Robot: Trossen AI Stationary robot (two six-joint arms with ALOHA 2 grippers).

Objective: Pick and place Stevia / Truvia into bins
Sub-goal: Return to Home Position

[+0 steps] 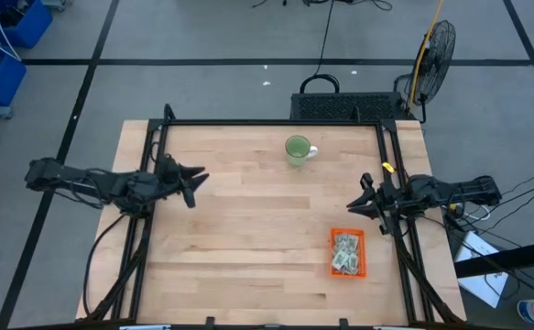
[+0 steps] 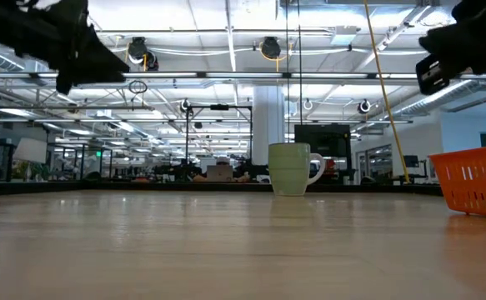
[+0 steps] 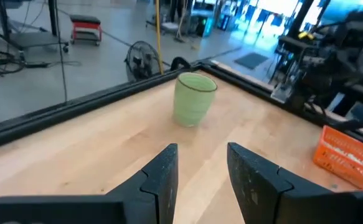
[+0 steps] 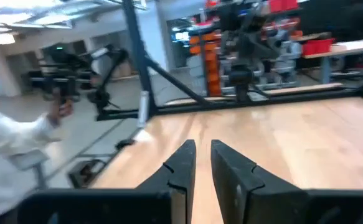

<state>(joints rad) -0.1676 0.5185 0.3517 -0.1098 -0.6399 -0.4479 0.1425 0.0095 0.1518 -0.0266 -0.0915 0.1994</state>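
The pale green and white Stevia / Truvia sachets (image 1: 344,251) lie heaped inside the orange bin (image 1: 361,255), which rests flat on the table near its right front. My left gripper (image 1: 196,180) hovers above the table's left side, open and empty, pointing toward the right; its wrist view shows the fingers (image 3: 201,158) apart over bare wood. My right gripper (image 1: 354,204) hovers at the right side just behind the bin, pointing left. Only a narrow gap shows between its fingers (image 4: 203,150), and nothing is between them. Both grippers hang high in the low view (image 2: 92,54) (image 2: 438,71).
A round green mug (image 1: 297,149) stands upright at the far middle of the table (image 1: 248,238). A black frame rail (image 1: 276,122) runs along the table's edges. A fan (image 1: 436,46) stands beyond the far right corner. A person's white sleeve and hand (image 4: 19,134) show beyond the table.
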